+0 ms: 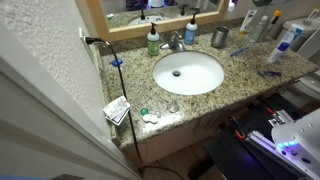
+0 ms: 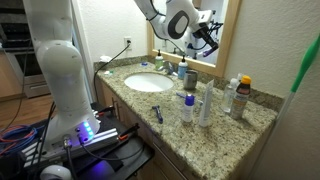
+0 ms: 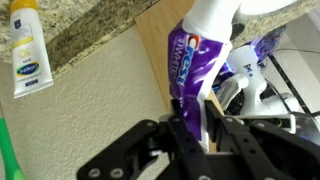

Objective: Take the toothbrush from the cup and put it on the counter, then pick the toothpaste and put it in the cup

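Note:
My gripper (image 3: pixel 195 125) is shut on a purple Crest toothpaste tube (image 3: pixel 190 60), which sticks out between the fingers in the wrist view. In an exterior view the gripper (image 2: pixel 203 35) hangs high in front of the mirror, above the back of the counter (image 2: pixel 170 130). The grey metallic cup (image 1: pixel 219 37) stands at the back of the granite counter (image 1: pixel 240 78), right of the faucet. A slim light blue toothbrush (image 1: pixel 238 52) lies on the counter just right of the cup. I cannot make out the cup's inside.
An oval white sink (image 1: pixel 188 72) is set in the counter. A green pump bottle (image 1: pixel 153 41) and a blue one (image 1: pixel 190 32) flank the faucet. Several bottles (image 2: pixel 235 97) crowd the counter's end. A yellow-capped tube (image 3: pixel 28 50) stands on the granite.

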Robot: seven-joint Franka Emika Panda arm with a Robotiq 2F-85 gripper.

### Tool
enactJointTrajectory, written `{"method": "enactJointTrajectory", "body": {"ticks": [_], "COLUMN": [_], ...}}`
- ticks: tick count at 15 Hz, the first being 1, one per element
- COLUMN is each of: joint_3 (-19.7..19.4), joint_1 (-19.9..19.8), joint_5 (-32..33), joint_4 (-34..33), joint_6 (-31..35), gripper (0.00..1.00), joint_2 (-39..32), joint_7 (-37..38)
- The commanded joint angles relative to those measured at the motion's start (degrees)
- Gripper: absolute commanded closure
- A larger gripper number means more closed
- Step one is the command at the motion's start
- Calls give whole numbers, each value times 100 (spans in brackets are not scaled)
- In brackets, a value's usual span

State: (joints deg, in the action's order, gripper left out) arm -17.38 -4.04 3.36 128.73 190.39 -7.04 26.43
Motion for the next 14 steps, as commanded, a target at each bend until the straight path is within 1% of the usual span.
{"method": "enactJointTrajectory", "body": {"ticks": [1,2,4,5,7,8,9,10,12,13,14], "joint_3": [206,-405,-532,-538,-488,-531,43,83,349,-17,-53], "joint_1": [-139,283,351,272,290,423,27,19,-2,418,517], "joint_5": [-517,49,49,137,265,168,-306,-384,-609,-540,-667], "joint_4": [221,377,474,495,632,608,645,551,557,487,379], "joint_6": [355,616,737,811,838,838,823,820,820,836,823], "gripper": [74,74,74,93,93,93,93,93,93,93,93], "joint_2": [26,0,3,-67,-56,-164,-160,-225,-262,-344,-424], "joint_7": [-577,-132,-196,-181,-254,-363,-839,-968,-1200,-1104,-1224]}}
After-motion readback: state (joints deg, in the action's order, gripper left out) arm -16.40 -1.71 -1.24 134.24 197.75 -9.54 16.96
